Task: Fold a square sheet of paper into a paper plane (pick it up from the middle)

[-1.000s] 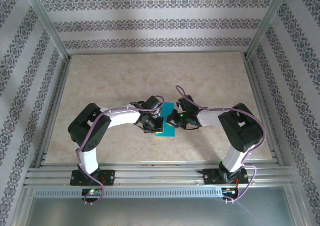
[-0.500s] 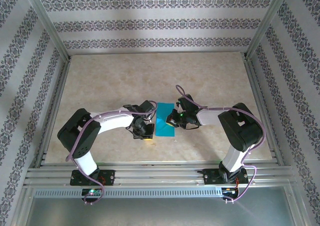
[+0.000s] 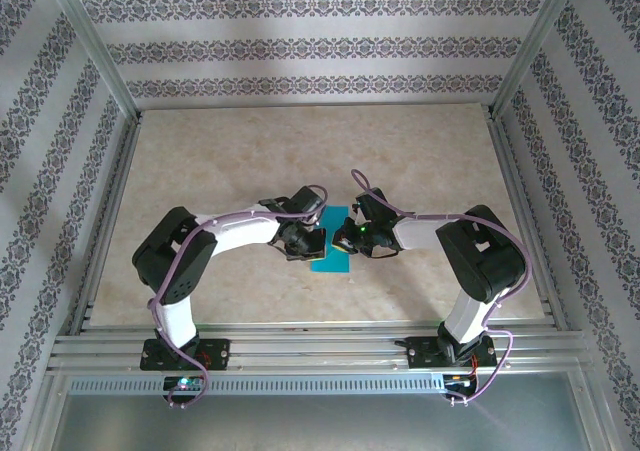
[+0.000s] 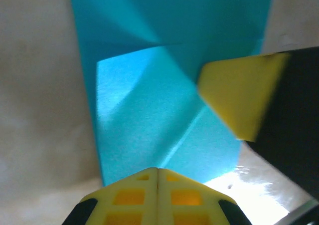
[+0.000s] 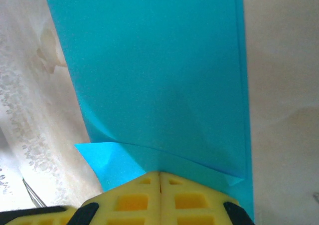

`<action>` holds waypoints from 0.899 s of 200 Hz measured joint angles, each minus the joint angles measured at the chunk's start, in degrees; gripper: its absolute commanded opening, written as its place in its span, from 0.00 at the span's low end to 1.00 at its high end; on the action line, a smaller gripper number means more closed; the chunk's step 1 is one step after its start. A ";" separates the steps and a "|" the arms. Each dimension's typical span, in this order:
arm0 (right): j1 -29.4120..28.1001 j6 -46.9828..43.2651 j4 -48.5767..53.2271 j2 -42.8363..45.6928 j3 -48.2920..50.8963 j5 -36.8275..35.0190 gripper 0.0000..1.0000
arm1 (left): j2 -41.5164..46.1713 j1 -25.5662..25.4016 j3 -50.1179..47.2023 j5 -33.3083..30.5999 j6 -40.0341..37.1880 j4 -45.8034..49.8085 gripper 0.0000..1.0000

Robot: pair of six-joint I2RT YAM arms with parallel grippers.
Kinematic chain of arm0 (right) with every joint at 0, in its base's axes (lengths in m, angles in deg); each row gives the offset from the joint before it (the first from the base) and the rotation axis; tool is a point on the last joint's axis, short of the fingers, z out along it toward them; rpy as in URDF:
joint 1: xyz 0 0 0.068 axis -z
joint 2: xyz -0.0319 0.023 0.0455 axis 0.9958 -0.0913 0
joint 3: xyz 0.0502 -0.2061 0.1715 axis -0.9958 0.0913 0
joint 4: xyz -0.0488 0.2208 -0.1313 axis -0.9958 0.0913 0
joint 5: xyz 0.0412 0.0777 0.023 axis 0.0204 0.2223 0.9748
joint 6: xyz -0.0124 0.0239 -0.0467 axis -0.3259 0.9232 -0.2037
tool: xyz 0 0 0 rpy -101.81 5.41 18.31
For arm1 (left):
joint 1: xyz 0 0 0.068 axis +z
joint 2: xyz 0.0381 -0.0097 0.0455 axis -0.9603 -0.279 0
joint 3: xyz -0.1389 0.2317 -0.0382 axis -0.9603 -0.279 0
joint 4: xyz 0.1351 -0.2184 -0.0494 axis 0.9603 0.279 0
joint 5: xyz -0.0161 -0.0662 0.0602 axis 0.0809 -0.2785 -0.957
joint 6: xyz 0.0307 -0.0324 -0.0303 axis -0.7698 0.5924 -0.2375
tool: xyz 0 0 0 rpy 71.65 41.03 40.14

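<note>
Now: one paper between two clenched tips

Left fingers [image 4: 164,186], clenched on nothing, touch the left edge of the paper [image 3: 332,263]. It lies creased on the tabletop [image 3: 220,161], between both arms, with its long axis running away from the bases. Right fingers [image 5: 167,190], also clenched, rest on its right side. Count: one paper, two arms, about equally near.

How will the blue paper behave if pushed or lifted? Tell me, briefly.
Likely floppy: the blue paper is thin and creased, with one corner flap raised. It is probably very light, so a push might slide it over the smooth table rather than bend it. It lies flat, so rolling seems unlikely.
</note>
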 measured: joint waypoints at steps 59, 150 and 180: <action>0.15 -0.70 -0.59 0.15 0.07 0.74 0.00 | -0.35 0.00 -1.75 0.79 0.00 -0.31 0.00; -3.15 -5.79 4.50 4.44 -0.48 -2.03 0.00 | -0.09 0.02 -2.54 0.92 -0.02 -1.38 0.00; -5.33 -5.77 4.81 3.41 -0.68 -1.97 0.00 | -0.09 0.02 -2.54 0.92 -0.02 -1.38 0.00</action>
